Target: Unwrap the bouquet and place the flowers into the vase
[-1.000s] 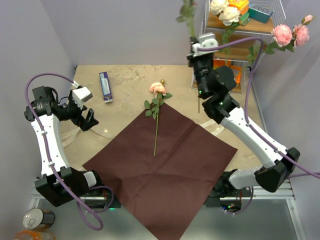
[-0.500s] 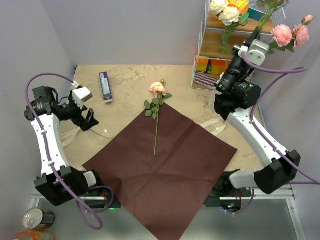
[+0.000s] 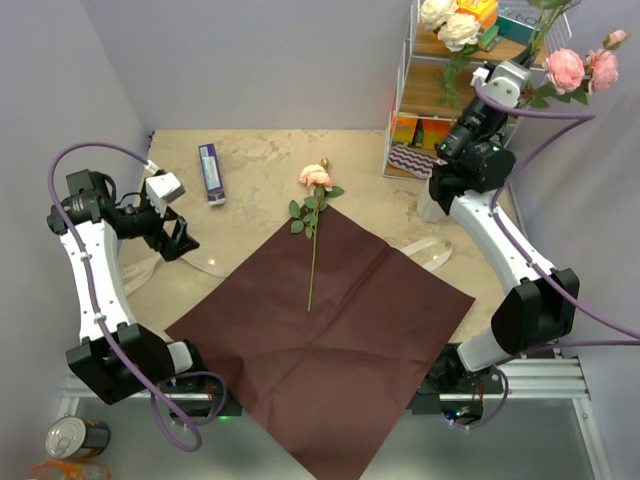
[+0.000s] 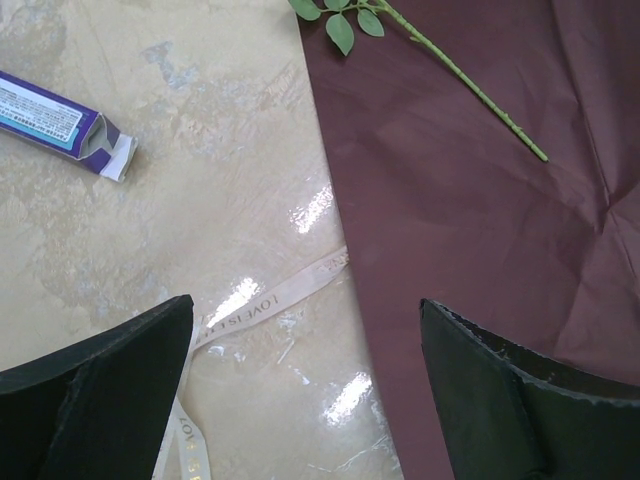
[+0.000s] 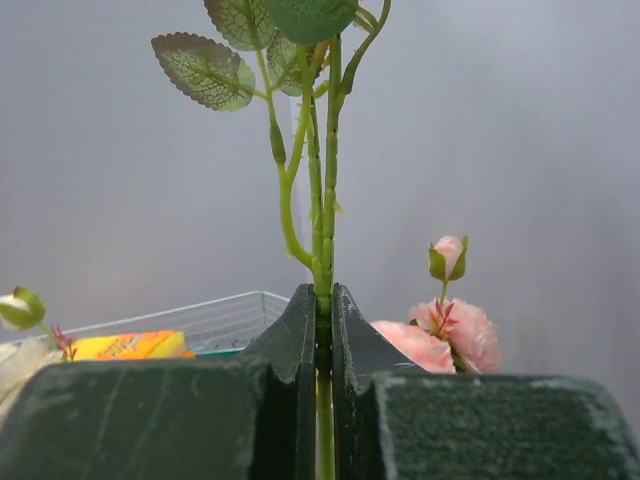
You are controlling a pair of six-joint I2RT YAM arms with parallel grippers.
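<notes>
Fingers (image 5: 298, 345) of the right gripper (image 5: 321, 300) pinch a rose stem (image 5: 321, 265) high beyond the far-right corner of the maroon paper (image 3: 330, 330). The left gripper (image 4: 307, 303) gapes empty at its left edge, and another rose (image 3: 312, 230) lies on it. The thin stem could swivel and miss the unseen vase.
</notes>
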